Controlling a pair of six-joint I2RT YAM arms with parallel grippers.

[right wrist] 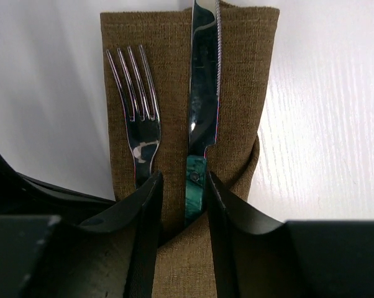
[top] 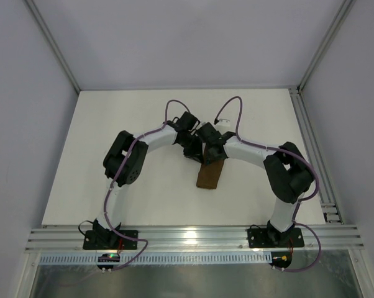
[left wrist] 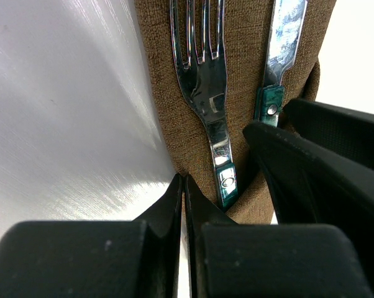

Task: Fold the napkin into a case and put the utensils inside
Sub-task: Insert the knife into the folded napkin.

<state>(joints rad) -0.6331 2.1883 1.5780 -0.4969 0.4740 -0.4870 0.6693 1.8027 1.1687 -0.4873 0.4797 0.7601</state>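
The brown napkin lies folded as a narrow case (top: 210, 176) at mid-table, mostly covered by both wrists in the top view. The fork (right wrist: 140, 124) and the knife (right wrist: 202, 93) lie side by side on the case (right wrist: 249, 74), their teal handles tucked under its lower fold. My right gripper (right wrist: 183, 177) is open, its fingers either side of the knife handle with a gap on the left. My left gripper (left wrist: 183, 179) is shut, with its tips at the pocket's left edge beside the fork (left wrist: 205, 93). The knife (left wrist: 283, 37) lies right of it.
The right gripper's black fingers (left wrist: 311, 174) crowd the left wrist view, close beside the left gripper. An aluminium rail (top: 311, 149) runs along the white table's right edge, and another rail (top: 193, 236) carries the arm bases at the near edge. Grey walls enclose the table.
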